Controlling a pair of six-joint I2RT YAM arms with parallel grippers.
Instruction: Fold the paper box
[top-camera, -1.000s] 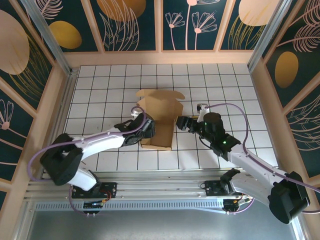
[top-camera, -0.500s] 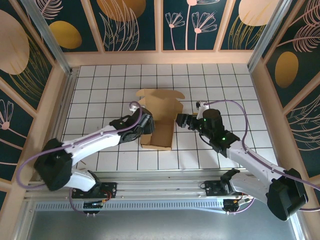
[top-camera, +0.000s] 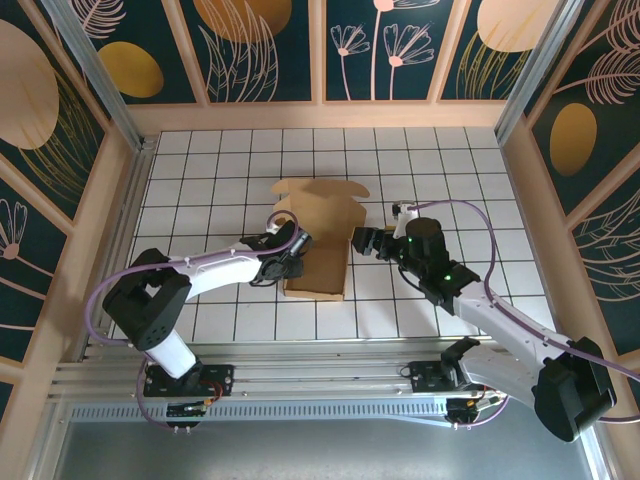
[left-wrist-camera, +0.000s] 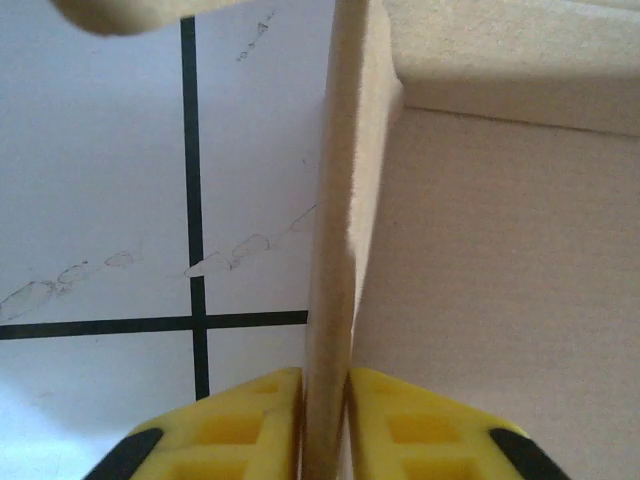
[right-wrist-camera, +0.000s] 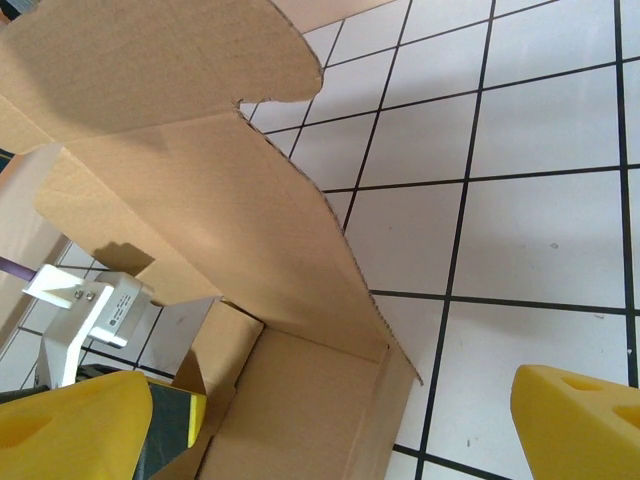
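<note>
In the top external view, the plain brown cardboard paper box (top-camera: 325, 268) is seen near the middle of the white gridded table (top-camera: 450, 160), partly raised, with its scalloped lid flap (top-camera: 320, 192) spread toward the far side. The left gripper (top-camera: 296, 250) is placed at the box's left wall. The right gripper (top-camera: 360, 243) is held just beside the right wall with its jaws spread and nothing between them

In the left wrist view, the upright left wall (left-wrist-camera: 335, 250) is seen edge-on, pinched between two yellow foam pads (left-wrist-camera: 240, 425) that are pressed against it from either side. The box floor is seen to its right and bare table tiles to its left

In the right wrist view, two more yellow pads (right-wrist-camera: 575, 420) are seen wide apart at the lower corners, with the box interior and the raised back panel beyond them

The step in hand is judged to be the standing-up of the side walls. It would be done best if the pinched wall were kept square to the floor and the box were held down while the opposite wall is lifted from outside, so that the light card is neither dragged nor creased away from its fold

Counted: one box, two arms, two grippers, four yellow pads
</note>
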